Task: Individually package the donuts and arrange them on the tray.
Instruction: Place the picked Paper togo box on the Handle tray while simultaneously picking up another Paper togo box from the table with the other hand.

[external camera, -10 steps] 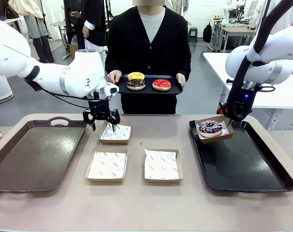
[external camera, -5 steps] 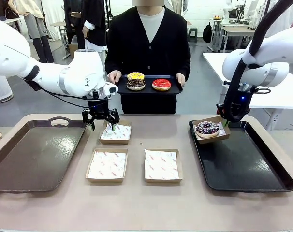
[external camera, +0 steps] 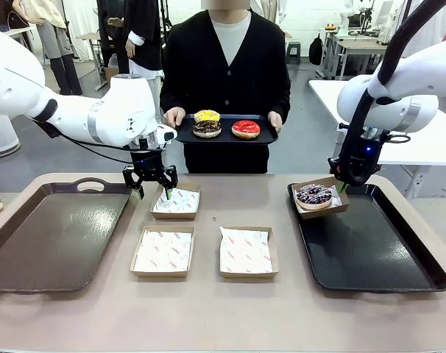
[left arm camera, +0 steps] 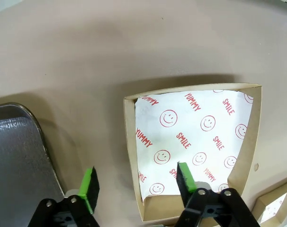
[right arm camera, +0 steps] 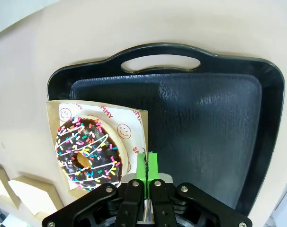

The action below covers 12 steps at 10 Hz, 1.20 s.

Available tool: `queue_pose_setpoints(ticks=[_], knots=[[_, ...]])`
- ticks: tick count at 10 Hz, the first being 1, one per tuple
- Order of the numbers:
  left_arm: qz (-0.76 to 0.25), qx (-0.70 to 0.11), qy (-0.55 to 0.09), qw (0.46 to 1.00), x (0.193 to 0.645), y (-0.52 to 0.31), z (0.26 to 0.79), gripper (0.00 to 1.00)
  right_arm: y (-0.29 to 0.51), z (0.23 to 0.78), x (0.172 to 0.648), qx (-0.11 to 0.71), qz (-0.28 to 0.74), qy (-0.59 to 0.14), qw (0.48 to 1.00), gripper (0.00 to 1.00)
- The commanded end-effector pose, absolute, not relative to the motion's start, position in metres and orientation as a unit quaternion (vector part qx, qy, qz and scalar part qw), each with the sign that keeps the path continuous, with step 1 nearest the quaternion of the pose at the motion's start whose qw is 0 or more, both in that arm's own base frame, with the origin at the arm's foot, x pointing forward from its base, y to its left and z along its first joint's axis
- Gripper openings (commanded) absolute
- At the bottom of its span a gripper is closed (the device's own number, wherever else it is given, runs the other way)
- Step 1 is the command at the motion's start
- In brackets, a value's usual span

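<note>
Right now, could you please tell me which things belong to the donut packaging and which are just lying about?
Job: three donuts on the person's tray, sprinkled donut in its box, three empty boxes, black tray.
Lying about: brown tray, apparently unused; side table; dark bag.

My front camera looks from my edge of the counter across to the person at its far edge. Each wrist camera looks steeply down from close range: left onto an empty box, right onto a filled box and black tray, both also in front view.
</note>
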<state>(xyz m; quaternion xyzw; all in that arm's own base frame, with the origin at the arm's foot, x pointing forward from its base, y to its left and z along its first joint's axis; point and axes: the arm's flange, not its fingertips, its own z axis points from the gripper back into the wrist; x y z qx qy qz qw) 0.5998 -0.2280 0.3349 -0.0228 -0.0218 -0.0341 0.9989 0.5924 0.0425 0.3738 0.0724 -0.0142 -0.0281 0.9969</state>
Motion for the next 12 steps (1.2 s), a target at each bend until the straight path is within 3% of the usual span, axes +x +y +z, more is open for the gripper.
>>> queue_pose_setpoints(ticks=[1,2,3,4,5,6,7,8,12], knots=[[-0.019,-0.006,-0.029,0.999,0.6053,-0.2323,0.3345,0.31,0.0432,0.3754,0.5992,0.094,-0.022,-0.017,0.995,0.08],[-0.02,-0.005,-0.031,0.999,0.6057,-0.2318,0.3346,0.0,0.0436,0.3752,0.5993,0.095,-0.021,-0.017,0.995,0.59],[-0.018,-0.005,-0.031,0.999,0.6062,-0.2311,0.3351,0.0,0.0443,0.3755,0.5992,0.095,-0.02,-0.018,0.995,0.67],[-0.018,-0.004,-0.03,0.999,0.6068,-0.2304,0.3351,0.0,0.0446,0.3751,0.5996,0.096,-0.02,-0.016,0.995,1.0],[-0.016,-0.004,-0.029,0.999,0.6074,-0.2302,0.3351,0.07,0.0444,0.3752,0.5998,0.095,-0.019,-0.016,0.995,1.0],[-0.017,-0.004,-0.027,0.999,0.6078,-0.23,0.3351,0.0,0.0444,0.375,0.5997,0.096,-0.019,-0.015,0.995,1.0],[-0.017,-0.003,-0.026,1.0,0.6083,-0.2298,0.335,0.0,0.0444,0.375,0.5997,0.097,-0.02,-0.014,0.995,0.95],[-0.017,-0.003,-0.024,1.0,0.6084,-0.2296,0.3349,0.0,0.0442,0.3753,0.5993,0.099,-0.02,-0.015,0.995,1.0],[-0.02,-0.002,-0.02,1.0,0.6097,-0.23,0.3339,0.0,0.042,0.3788,0.5938,0.11,-0.02,-0.018,0.994,1.0]])
